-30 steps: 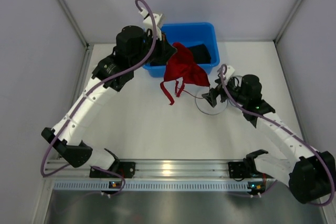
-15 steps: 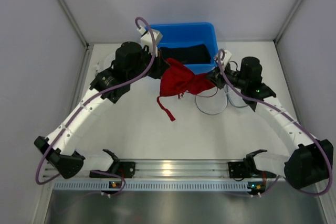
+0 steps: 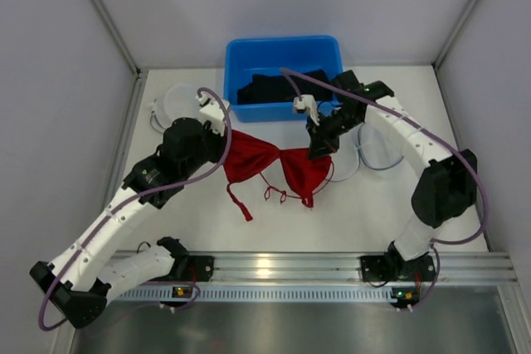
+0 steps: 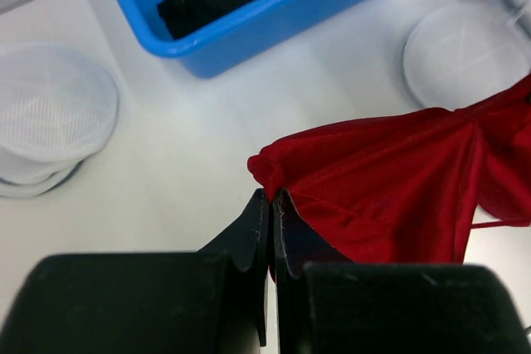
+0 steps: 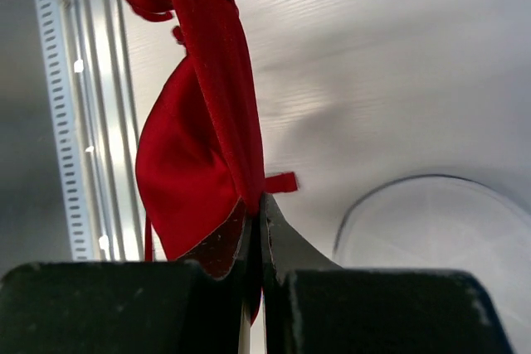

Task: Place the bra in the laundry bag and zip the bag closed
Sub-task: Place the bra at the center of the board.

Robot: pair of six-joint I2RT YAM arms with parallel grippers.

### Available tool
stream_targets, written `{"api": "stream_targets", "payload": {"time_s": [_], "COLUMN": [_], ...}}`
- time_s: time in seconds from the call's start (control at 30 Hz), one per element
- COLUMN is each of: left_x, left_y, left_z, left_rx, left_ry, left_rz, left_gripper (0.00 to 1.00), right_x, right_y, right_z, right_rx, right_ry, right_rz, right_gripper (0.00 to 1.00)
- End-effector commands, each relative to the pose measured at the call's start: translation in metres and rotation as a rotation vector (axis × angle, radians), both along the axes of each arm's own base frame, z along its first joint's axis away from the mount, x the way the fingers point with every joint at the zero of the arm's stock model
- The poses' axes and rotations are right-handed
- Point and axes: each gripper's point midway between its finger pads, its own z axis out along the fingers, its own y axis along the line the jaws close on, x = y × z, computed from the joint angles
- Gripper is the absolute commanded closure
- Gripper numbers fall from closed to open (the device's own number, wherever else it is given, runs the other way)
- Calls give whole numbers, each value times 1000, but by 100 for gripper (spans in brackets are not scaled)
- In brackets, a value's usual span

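From where I stand the red bra [image 3: 278, 165] hangs spread between the two arms, well above the bench [image 3: 373, 215] and just in front of the blue bin [image 3: 282, 49]; the left pincer [image 4: 271, 196] is squeezed right down on a pinch of cloth at one end, and the right pincer [image 5: 255, 205] is closed just as tightly on a thin fold at the other. Neither grip looks deep, so a pull from either arm, or the two drawing apart, could slide the fabric out and drop that end. The laundry bag [image 4: 465, 64] lies flat on the bench beside the right arm, apart from the bra; I cannot tell whether its mouth is open, and if it is not, the cups would only be laid on top of it. A loose strap [image 3: 241, 203] dangles in the air from the left cup; it could snag on the bag's rim or get caught in the zip later. More white mesh discs [image 3: 177, 104] sit off to the left, and dark clothes [image 3: 278, 84] fill the bin close behind; a careless swing could knock either or carry the bra over the bin.
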Motion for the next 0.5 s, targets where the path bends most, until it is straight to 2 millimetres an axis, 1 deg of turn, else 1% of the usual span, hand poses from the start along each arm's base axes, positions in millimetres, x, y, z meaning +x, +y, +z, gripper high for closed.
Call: {"api": "stream_targets", "payload": {"time_s": [0.0,0.07,0.1,0.13,0.17,0.2,0.23,0.27,0.3,0.33,0.37,0.4,0.43,0.47], "left_x": [3,4,6,6,7,8,8,9,9,14,15,18,25,28], "left_y": [27,37,42,47,49,53,55,55,55,54,56,56,58,60], "left_z": [-27,-45,-54,-67,-75,-84,-94,-100,-105,-113,-119,-123,-126,-130], "left_rx": [138,197,238,273,302,331,353,364,370,381,388,394,390,391], "left_ry": [-24,-5,8,30,42,61,85,99,112,128,138,143,139,145], "left_rz": [51,86,102,114,117,134,138,143,146,153,162,170,188,198], "left_gripper": [100,100,100,100,100,100,100,100,100,100,100,100,100,100], "right_x": [-38,-41,-33,-28,-24,-13,-9,-6,-1,10,17,25,35,40], "right_y": [3,16,22,25,30,36,39,44,47,55,58,58,63,65], "right_z": [-25,-39,-54,-60,-67,-81,-88,-94,-107,-110,-113,-124,-125,-127], "right_rx": [-153,-178,-196,-204,-215,-234,-246,-256,-276,-268,-272,-295,-287,-290], "right_ry": [124,158,160,157,164,154,159,171,194,172,175,169,147,135], "right_rz": [128,137,132,128,112,100,96,83,71,54,24,3,-25,-38], "right_gripper": [100,100,100,100,100,100,100,100,100,100,100,100,100,100]}}
